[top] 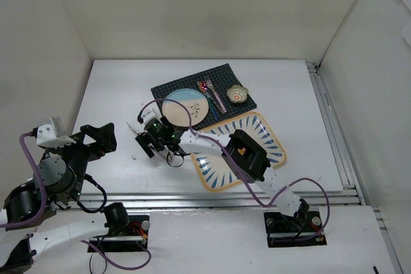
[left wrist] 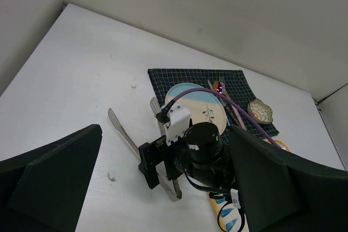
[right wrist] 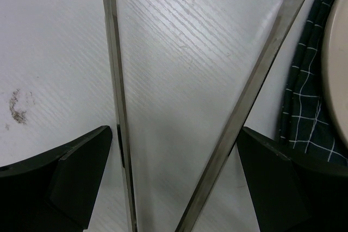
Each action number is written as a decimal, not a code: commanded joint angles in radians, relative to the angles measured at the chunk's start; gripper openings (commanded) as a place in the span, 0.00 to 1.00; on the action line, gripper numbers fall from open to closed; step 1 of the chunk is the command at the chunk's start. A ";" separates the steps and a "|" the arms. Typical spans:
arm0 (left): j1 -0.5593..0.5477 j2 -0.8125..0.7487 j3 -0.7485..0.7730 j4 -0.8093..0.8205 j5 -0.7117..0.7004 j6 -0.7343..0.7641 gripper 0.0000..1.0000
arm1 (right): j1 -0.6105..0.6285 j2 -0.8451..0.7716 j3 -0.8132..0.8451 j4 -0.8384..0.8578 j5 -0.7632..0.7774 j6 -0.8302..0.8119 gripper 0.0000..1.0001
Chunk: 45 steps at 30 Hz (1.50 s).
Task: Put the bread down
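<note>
My right gripper [top: 149, 138] is standing fully released, straddling both blades of the tongs [right wrist: 255, 74] on the worktop [top: 115, 88]. My left gripper [top: 104, 139] is hanging open too. I am finding no bread in any view; my arm may be hiding it. I am judging it light, soft and crushable, so I am planning a gentle pinch across its middle. The left wrist view is showing the plate [left wrist: 198, 106] and mat [left wrist: 161, 77], while the right wrist view is showing mostly tongs.

Your top cam sits above and behind the bases, looking down on the whole table [top: 289, 81]. Left wrist cam hangs back, facing across at the right arm [left wrist: 204, 148] and the tongs [left wrist: 120, 131]. Right wrist cam points straight down, very close on those same tongs, with the plate [right wrist: 338, 63] edge at right.
</note>
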 commanded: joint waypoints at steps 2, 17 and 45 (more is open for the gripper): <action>0.001 0.006 0.002 0.059 0.008 0.013 0.99 | 0.001 0.004 0.056 0.017 0.000 -0.014 0.98; 0.001 -0.006 -0.012 0.075 0.019 0.013 1.00 | 0.000 -0.002 0.043 -0.023 0.024 0.008 0.69; 0.001 -0.038 -0.125 0.147 0.078 0.014 0.99 | 0.022 -0.569 -0.277 -0.032 0.194 -0.011 0.56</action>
